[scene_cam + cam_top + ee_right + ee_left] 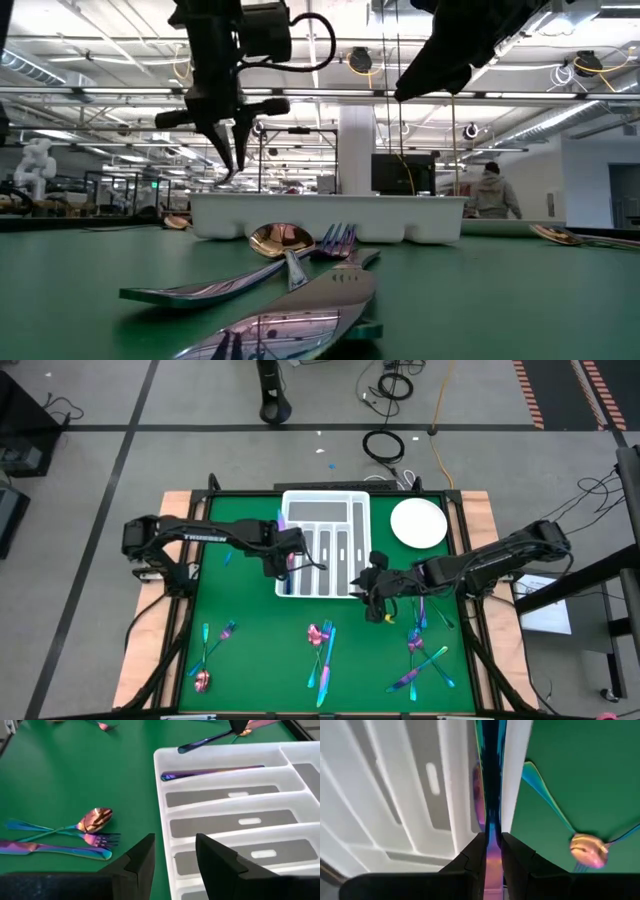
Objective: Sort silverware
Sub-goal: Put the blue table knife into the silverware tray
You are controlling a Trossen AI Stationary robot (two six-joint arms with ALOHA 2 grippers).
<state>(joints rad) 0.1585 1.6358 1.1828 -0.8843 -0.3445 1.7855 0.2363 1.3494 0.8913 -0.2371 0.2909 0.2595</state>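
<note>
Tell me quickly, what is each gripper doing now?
Left gripper: closed on a silverware piece over the tray.
Right gripper: open, empty.

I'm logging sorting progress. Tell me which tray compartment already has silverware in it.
Only the long outer compartment on the left arm's side of the white tray. A purple-blue piece lies along it; the neighbouring slots show only their grey bottoms.
</note>
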